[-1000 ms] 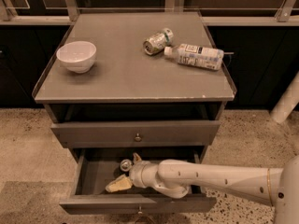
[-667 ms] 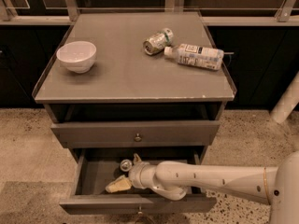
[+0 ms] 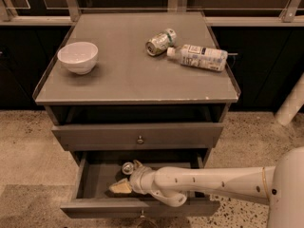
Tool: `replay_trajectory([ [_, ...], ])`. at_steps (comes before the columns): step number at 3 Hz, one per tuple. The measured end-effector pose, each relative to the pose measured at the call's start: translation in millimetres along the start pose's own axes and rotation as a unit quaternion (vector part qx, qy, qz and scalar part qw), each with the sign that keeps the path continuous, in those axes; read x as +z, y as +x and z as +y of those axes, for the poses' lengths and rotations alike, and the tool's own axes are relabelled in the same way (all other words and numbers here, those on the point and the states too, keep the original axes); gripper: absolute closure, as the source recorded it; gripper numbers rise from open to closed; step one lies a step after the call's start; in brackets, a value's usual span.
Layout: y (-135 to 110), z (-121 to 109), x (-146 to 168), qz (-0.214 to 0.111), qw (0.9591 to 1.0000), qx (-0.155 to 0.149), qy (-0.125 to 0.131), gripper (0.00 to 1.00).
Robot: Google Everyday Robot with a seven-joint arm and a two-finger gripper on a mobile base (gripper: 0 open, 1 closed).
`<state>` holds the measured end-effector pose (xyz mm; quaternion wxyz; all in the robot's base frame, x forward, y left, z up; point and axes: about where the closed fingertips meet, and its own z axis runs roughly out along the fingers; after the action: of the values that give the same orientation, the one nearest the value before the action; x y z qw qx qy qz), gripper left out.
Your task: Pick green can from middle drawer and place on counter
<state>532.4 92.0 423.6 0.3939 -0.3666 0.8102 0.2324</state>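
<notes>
The green can (image 3: 127, 168) stands upright in the open middle drawer (image 3: 90, 182); only its silver top shows, near the back left of the drawer floor. My gripper (image 3: 127, 176) reaches into the drawer from the right on a white arm. It is open, with one tan finger (image 3: 118, 187) in front of the can and the other behind it. The can sits in the gap, close to the rear finger. The counter (image 3: 118, 75) is the flat grey cabinet top above.
On the counter lie a white bowl (image 3: 78, 57) at the left, a paler can (image 3: 160, 42) on its side and a plastic bottle (image 3: 198, 57) on its side. A shut drawer front with a knob (image 3: 140, 139) sits above the open drawer. Speckled floor surrounds the cabinet.
</notes>
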Motion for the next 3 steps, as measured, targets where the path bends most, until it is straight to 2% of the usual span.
replay_trajectory([
  [3, 0.0, 0.0, 0.0, 0.000, 1.0000, 0.000, 0.000, 0.90],
])
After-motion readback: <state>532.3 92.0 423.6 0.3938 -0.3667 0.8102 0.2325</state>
